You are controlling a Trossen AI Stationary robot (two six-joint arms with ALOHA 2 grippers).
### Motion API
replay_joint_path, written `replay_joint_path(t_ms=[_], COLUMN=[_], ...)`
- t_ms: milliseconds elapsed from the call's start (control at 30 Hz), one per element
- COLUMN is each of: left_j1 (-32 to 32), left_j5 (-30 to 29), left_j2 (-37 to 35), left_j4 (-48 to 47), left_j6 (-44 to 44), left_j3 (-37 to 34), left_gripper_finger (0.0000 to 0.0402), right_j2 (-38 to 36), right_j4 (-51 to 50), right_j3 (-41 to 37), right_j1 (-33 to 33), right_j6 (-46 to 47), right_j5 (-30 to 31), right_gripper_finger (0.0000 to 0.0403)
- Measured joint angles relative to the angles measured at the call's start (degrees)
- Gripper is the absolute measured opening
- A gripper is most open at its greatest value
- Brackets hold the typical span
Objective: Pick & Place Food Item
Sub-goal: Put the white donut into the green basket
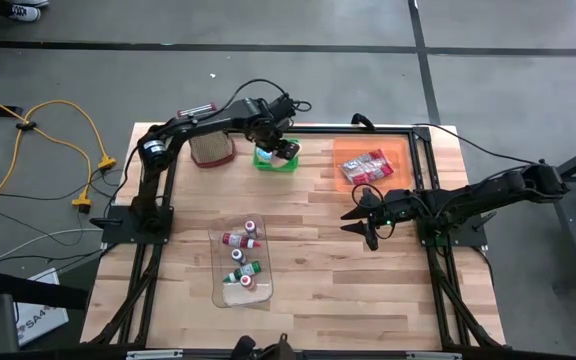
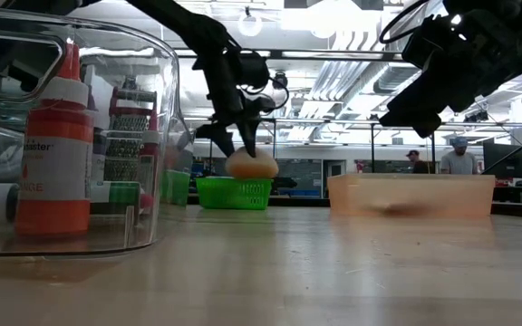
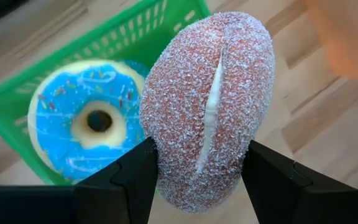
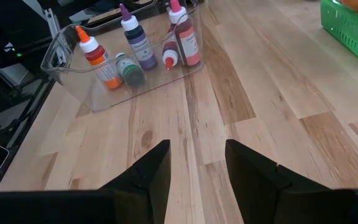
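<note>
A sugar-coated filled donut (image 3: 207, 106) with a white cream slit hangs between the fingers of my left gripper (image 1: 286, 150), just above the green basket (image 1: 273, 161) at the table's far side. A blue-iced sprinkled donut (image 3: 86, 124) lies flat on the floor of that basket (image 3: 17, 106). In the low view the filled donut (image 2: 252, 165) sits right over the basket's rim (image 2: 234, 192). My right gripper (image 1: 363, 222) hovers open over bare wood right of the table's middle, with nothing between its fingers (image 4: 160, 168). My left gripper pinches the filled donut by its two rounded sides (image 3: 160, 155), one finger (image 3: 129, 180) on each side, with the cream slit facing the wrist camera. The fingers slant steeply down from above. The donut is lifted clear and sticks out past the fingertips, over the basket.
An orange tray (image 1: 398, 152) holding red food packets (image 1: 366, 167) stands at the far right. A clear bin (image 1: 218, 290) with several sauce bottles (image 4: 129, 56) sits near the table's middle front. A metal grater (image 1: 211, 148) stands left of the basket. People stand in the room behind (image 2: 460, 156).
</note>
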Motion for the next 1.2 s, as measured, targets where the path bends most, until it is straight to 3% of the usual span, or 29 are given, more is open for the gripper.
replay_joint_path(t_ms=[367,1200], left_j1=[0.59,4.87], left_j5=[2.08,17.23], left_j2=[0.37,0.36], left_j4=[-0.91,-2.98], left_j6=[-8.71,-21.18], left_j3=[0.0,-0.03], left_gripper_finger=[0.02,0.02], right_j2=[0.0,0.02], right_j4=[0.0,0.0], right_j3=[0.0,0.0], right_j1=[0.0,0.02], right_j6=[0.0,0.0], right_j5=[0.0,0.0], right_gripper_finger=[0.0142,0.0142])
